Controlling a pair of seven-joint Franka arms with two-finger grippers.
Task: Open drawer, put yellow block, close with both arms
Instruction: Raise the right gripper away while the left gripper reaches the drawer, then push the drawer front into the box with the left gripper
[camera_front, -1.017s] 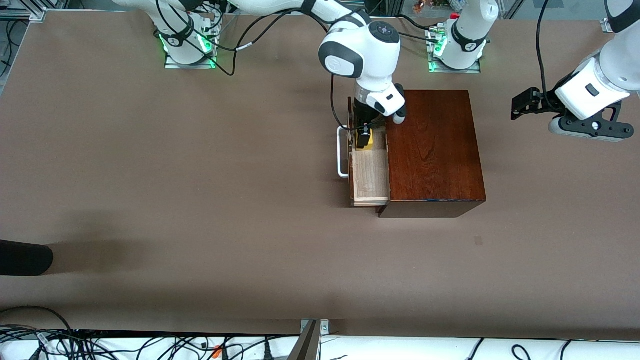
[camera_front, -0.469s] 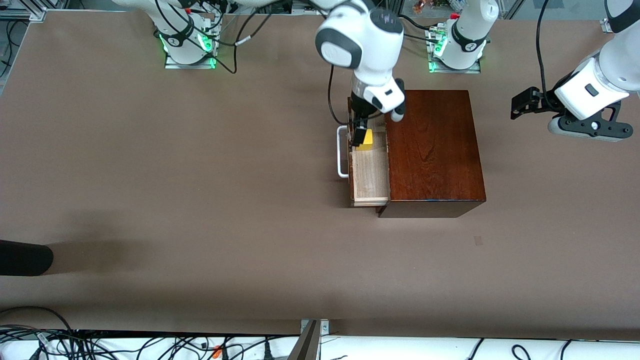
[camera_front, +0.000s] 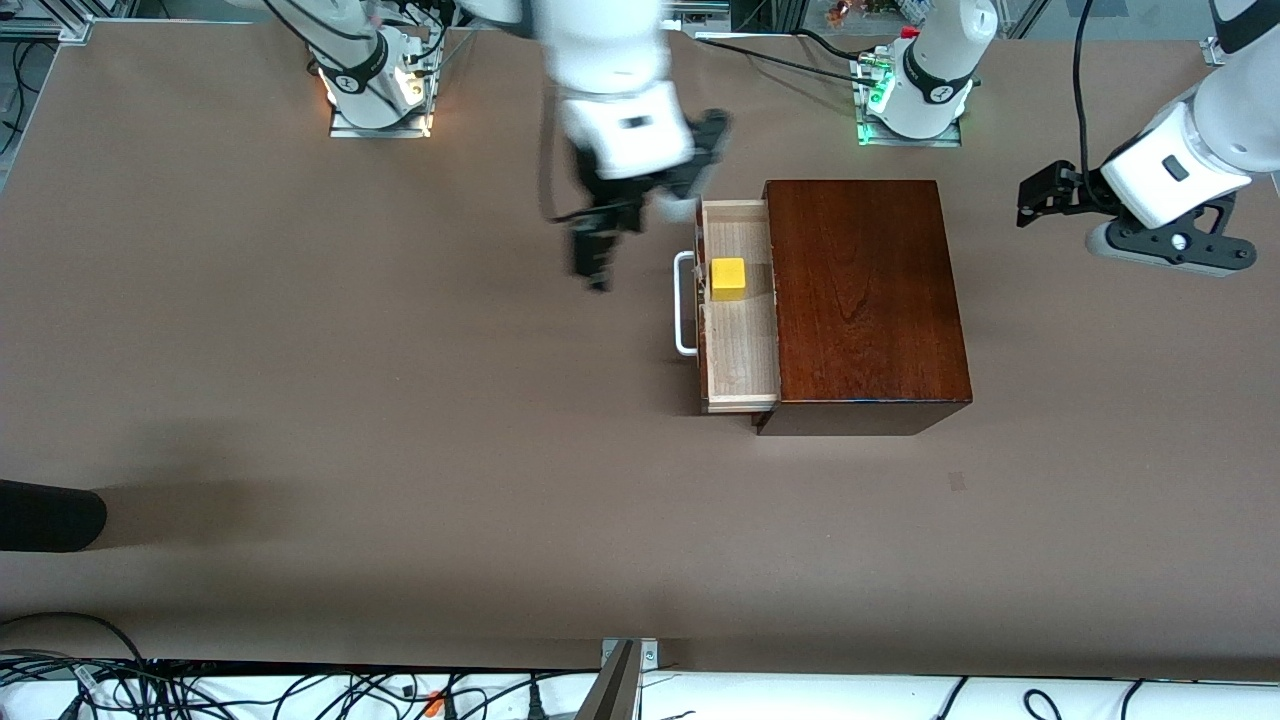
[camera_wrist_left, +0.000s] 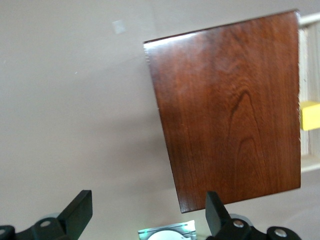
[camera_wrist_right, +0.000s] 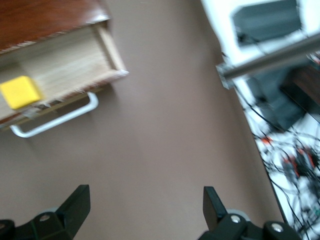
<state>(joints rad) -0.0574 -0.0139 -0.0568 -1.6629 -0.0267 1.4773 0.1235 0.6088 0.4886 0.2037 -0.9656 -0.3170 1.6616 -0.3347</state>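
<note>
- The block (camera_front: 728, 278) lies loose in the open drawer (camera_front: 741, 360), near its handle (camera_front: 685, 304)
- The right pincer (camera_front: 592, 258) hangs over bare counter (camera_front: 300, 350) beside the handle, spread wide and holding nothing
- The left pincer (camera_front: 1040, 195) waits over the counter past the box (camera_front: 865, 300), toward the left arm's end, also spread and empty
- Risk: a push on one end of the handle could skew the tray and jam it
- Risk: a hard shove could slide the whole box unless the left arm braces it
- Risk: a sudden push may send the block skidding inside
- Count: one block, one drawer, one box, two arms
</note>
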